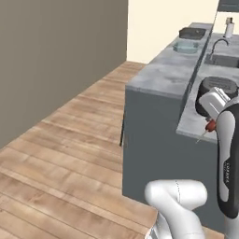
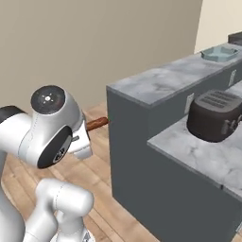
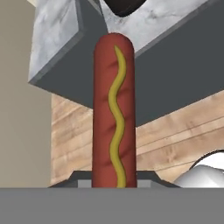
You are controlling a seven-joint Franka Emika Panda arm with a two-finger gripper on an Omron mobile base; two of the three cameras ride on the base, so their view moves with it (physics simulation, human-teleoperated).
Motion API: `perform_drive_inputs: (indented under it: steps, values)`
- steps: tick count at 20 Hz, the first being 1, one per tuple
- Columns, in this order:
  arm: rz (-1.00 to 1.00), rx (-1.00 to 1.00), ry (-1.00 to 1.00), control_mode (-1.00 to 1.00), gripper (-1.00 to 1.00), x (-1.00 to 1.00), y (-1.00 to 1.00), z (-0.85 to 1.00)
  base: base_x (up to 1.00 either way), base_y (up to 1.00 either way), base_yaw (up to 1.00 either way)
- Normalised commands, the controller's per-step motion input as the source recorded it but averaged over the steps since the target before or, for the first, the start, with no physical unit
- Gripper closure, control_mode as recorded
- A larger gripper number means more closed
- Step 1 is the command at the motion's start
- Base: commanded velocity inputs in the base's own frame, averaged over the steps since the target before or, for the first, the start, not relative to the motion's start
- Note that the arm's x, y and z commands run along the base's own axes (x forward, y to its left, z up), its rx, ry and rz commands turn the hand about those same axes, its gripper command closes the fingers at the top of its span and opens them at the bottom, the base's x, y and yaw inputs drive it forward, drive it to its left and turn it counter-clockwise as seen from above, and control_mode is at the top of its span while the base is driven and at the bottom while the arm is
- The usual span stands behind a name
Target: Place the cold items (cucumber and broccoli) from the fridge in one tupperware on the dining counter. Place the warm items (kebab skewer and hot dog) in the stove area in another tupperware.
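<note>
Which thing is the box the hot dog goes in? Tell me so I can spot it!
Look along the grey marble counter toward the cream wall at its far end. Two containers sit there: pick the see-through, blue-green tupperware, open on top. The dark container just behind it isn't see-through.

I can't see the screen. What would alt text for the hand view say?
A hot dog with a wavy line of mustard stands straight up from the robot's claw at the bottom of the picture. Behind it are a grey stone counter with a dark cabinet front, and a wooden floor.
</note>
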Motion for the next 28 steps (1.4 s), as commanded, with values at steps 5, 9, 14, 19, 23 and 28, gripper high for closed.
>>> perform_drive_inputs:
  steps: [5,9,14,19,23,28]
  values:
    - [0.00,0.00,0.00,1.00,1.00,0.00,0.00,0.00,0.47,1.00,-0.08]
    - [0.00,0.00,0.00,1.00,1.00,0.00,0.00,0.00,0.56,1.00,-0.10]
    - [0.00,0.00,0.00,1.00,1.00,0.00,0.00,0.00,0.76,1.00,-0.32]
    - [0.00,0.00,0.00,1.00,1.00,0.00,0.00,0.00,0.81,1.00,-0.43]
    - [0.00,0.00,0.00,1.00,1.00,0.00,0.00,0.00,0.76,1.00,-0.42]
    - [0.00,0.00,0.00,1.00,1.00,0.00,0.00,0.00,0.76,1.00,-0.45]
